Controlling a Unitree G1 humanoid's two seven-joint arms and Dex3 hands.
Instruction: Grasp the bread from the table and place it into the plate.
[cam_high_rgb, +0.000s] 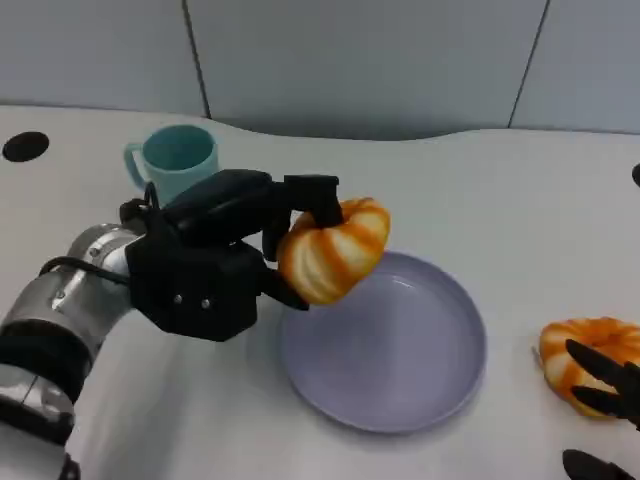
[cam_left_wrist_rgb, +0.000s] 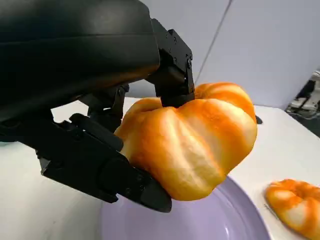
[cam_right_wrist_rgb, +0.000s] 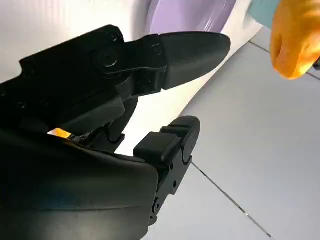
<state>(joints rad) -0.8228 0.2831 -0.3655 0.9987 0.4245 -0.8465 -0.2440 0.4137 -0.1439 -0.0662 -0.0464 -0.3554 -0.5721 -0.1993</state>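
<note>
Nearby, teal cup (cam_high_rgb: 178, 160) behind left robot hand (cam_high_rgb: 262, 243), fingers clamped around bread (cam_high_rgb: 333, 249) over plate (cam_high_rgb: 440, 385).

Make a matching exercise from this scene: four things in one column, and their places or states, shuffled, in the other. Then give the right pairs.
Things:
1. bread roll in the left hand
2. second bread roll
3. cup
4. plate

Places or states:
A. lilac, lying on the table with nothing in it
B. on the table beside the right hand
C. teal, standing behind the left hand
D. held up over the plate's rim

Pairs: 1-D, 2-B, 3-C, 4-A
</note>
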